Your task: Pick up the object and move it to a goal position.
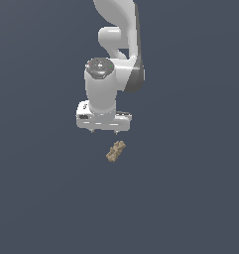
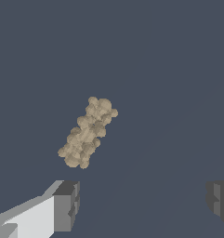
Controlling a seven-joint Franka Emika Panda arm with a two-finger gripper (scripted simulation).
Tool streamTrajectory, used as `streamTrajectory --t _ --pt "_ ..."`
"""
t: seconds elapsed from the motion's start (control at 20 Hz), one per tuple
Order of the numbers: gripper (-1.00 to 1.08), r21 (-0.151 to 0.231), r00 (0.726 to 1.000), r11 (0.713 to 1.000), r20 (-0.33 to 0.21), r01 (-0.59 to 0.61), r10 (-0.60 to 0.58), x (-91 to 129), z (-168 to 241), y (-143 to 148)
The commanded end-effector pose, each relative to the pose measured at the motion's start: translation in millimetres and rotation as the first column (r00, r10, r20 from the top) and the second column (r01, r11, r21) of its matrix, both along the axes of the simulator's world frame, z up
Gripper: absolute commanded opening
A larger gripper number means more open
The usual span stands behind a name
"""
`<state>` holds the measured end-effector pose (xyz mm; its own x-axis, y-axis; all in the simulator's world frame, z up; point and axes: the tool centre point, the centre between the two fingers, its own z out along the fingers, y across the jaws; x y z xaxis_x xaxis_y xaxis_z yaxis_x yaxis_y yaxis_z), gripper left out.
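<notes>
Panda arm hangs wrist-down over a plain dark grey surface [image 1: 190,198]. The gripper [image 1: 104,130] is spread wide: the wrist view shows both dark finger pads [image 2: 67,204] well apart with nothing between them.

The object [image 1: 115,151], a small tan-brown lumpy piece, elongated with a bumpy outline, lies free on the surface. In the exterior view it sits just below the gripper and slightly toward the exterior view's right. In the wrist view the same piece [image 2: 88,132] lies diagonally, ahead of the gap between the fingers rather than inside it. No contact.

Judgement: this is the approach stage before a grasp. The wide opening probably leaves clearance for straddling the piece. The fingers likely need to be centred over it, and turned to close across its narrow width, before descending.

No goal marker is visible in either view, so I cannot place the target position.
</notes>
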<state>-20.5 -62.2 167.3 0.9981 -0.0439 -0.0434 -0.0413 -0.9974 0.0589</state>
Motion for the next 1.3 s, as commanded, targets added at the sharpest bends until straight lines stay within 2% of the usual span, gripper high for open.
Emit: streamTrajectory --t 0.0,0.35,0.75,0.95,1.25 --pt "1.00 -0.001 1.000 1.000 0.000 -0.001 0.001 0 0 0" --pt "1.00 0.003 0.999 0.999 0.005 0.035 -0.035 2 -4 3" --pt "1.00 0.015 0.988 0.988 0.020 0.151 -0.151 8 -18 15" --pt "1.00 0.025 0.970 0.971 0.029 0.239 -0.240 12 -29 23" --pt "1.00 0.041 0.927 0.928 0.040 0.371 -0.372 17 -45 36"
